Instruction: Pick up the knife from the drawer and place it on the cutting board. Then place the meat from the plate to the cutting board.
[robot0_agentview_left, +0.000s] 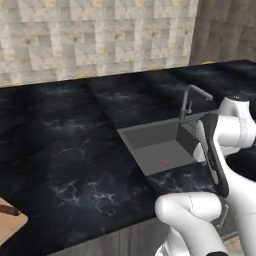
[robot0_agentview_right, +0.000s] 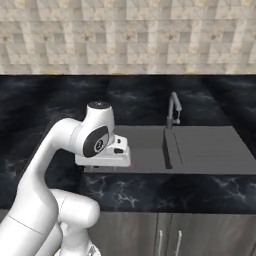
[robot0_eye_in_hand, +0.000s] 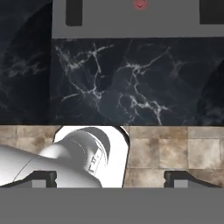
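A corner of the light-tan cutting board (robot0_agentview_left: 9, 226) pokes in at the lower left of the left base view. A slim dark thing (robot0_agentview_left: 10, 210) lies across it, cut off by the frame edge; I cannot tell what it is. My gripper (robot0_eye_in_hand: 111, 179) hangs over the counter's front edge near the sink, fingertips (robot0_eye_in_hand: 43, 177) wide apart, open and holding nothing. The hand (robot0_agentview_right: 107, 157) sits at the sink's left front corner. The knife, plate and meat are out of view. Grey cabinet fronts (robot0_agentview_right: 200, 235) below the counter are shut; I cannot tell which is the drawer.
A grey sink (robot0_agentview_left: 155, 145) with a small red mark (robot0_agentview_left: 164, 161) on its floor is sunk into the black marble counter (robot0_agentview_left: 60, 140). A faucet (robot0_agentview_right: 173, 107) stands behind it, and a ribbed drainboard (robot0_agentview_right: 210, 147) lies to its right. Tan floor tiles (robot0_eye_in_hand: 175, 153) show below.
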